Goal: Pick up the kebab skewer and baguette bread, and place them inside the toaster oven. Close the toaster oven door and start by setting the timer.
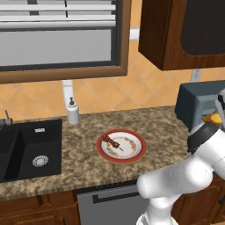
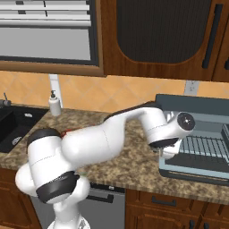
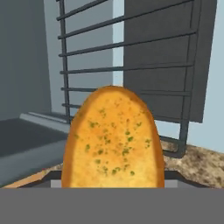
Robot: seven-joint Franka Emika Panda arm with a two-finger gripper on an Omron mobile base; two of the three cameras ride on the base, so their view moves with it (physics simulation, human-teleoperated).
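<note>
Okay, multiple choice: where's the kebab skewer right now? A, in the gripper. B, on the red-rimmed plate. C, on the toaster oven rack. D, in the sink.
B: the skewer lies on the plate on the counter, while the gripper carries the baguette toward the toaster oven.

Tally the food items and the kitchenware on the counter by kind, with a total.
Thin skewers with dark red-brown meat chunks: 1
Golden-orange herb-flecked bread pieces: 0
Red-rimmed round plates: 1
White soap dispensers: 1
Blue-grey boxy toaster ovens: 1
Total: 4
</note>
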